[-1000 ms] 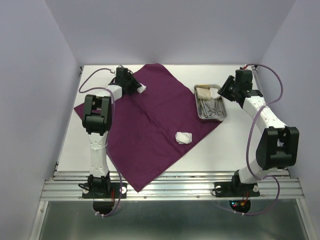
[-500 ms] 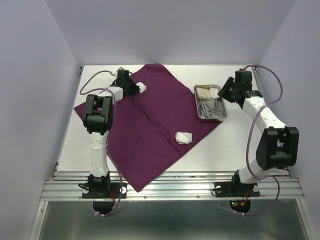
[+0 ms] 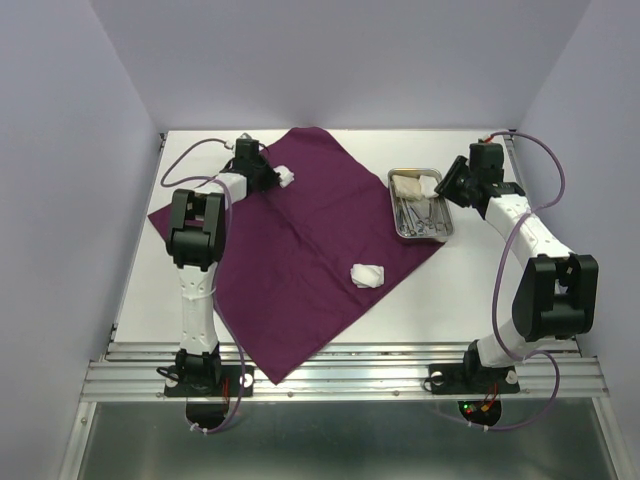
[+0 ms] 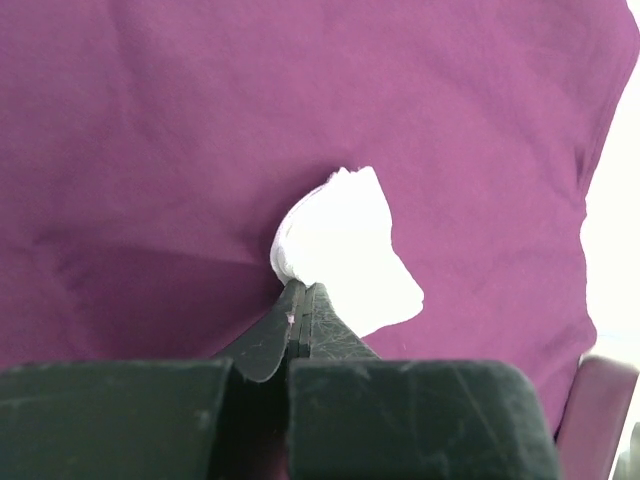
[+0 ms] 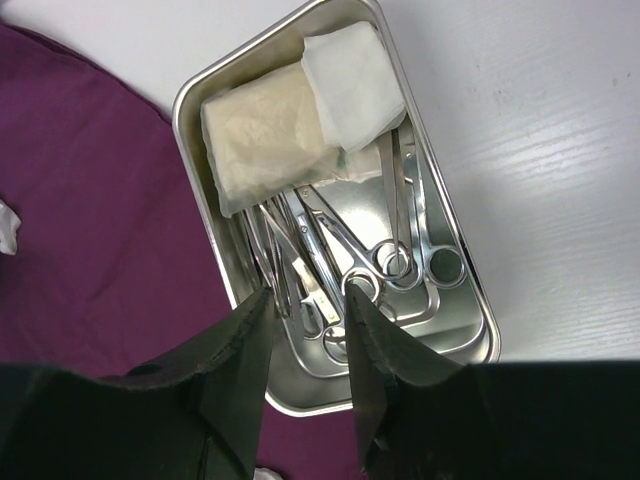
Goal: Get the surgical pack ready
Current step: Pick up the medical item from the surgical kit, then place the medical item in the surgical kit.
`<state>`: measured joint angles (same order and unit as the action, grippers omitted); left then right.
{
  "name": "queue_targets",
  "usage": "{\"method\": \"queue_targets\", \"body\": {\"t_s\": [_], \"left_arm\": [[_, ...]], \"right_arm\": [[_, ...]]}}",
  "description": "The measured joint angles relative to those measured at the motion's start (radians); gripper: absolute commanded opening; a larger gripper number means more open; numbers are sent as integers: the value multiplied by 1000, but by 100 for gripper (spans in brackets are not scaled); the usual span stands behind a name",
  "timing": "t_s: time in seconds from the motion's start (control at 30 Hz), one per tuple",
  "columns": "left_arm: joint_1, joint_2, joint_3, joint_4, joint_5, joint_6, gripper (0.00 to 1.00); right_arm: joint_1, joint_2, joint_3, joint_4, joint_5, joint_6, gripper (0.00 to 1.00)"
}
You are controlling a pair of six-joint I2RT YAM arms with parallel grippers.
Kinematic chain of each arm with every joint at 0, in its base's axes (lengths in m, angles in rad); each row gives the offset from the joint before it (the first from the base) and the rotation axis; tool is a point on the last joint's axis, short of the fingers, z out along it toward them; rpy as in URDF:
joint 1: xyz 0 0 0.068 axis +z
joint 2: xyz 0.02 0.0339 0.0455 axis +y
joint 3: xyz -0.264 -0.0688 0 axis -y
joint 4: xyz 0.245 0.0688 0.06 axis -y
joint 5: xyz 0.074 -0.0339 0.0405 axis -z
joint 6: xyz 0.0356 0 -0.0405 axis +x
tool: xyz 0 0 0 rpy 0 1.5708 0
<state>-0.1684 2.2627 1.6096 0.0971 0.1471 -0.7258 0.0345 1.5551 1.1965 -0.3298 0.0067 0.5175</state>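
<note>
The left gripper (image 4: 300, 292) is over the far left part of the purple cloth wrap (image 3: 300, 250), its jaws pressed flat together with the tips on the near edge of a gauze wad (image 4: 345, 250). It seems to nip only a thin fold, so the hold is probably slight. The wad is light, soft and loosely crumpled; taken by a corner it may unfurl or slip free, and a deeper bite across its bulk would be safer. The wrap lies spread out on the table (image 3: 470, 290) as a diamond with faint fold creases. It is limp and will drag and bunch if tugged, so it is best lifted by a corner. A second gauze wad (image 3: 367, 273) rests nearer the cloth's right corner, apart from either arm. Further right, the steel tray (image 5: 455, 305) sits half on the cloth's edge and half on bare table, holding scissor-like instruments (image 5: 350, 260) and folded gauze pads (image 5: 352, 75) at its far end. The tray is rigid, smooth and likely slippery, and the rim is the obvious hold. The instruments are thin, hard and overlapping, and easiest to take by the shanks. The right gripper (image 5: 307, 300) hangs by the right side of the tray's far end, jaws partly apart and holding nothing.
</note>
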Motion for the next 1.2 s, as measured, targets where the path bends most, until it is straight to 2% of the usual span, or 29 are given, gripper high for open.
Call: {"method": "queue_targets", "body": {"t_s": [0.83, 1.07, 1.2], "left_arm": [[-3, -151, -82, -70, 177, 104, 0], [-48, -265, -134, -119, 237, 175, 0], [-98, -335, -190, -125, 284, 220, 0]], "right_arm": [[24, -1, -3, 0, -38, 2, 40], [90, -1, -3, -7, -55, -23, 43], [170, -3, -11, -11, -56, -53, 45]]}}
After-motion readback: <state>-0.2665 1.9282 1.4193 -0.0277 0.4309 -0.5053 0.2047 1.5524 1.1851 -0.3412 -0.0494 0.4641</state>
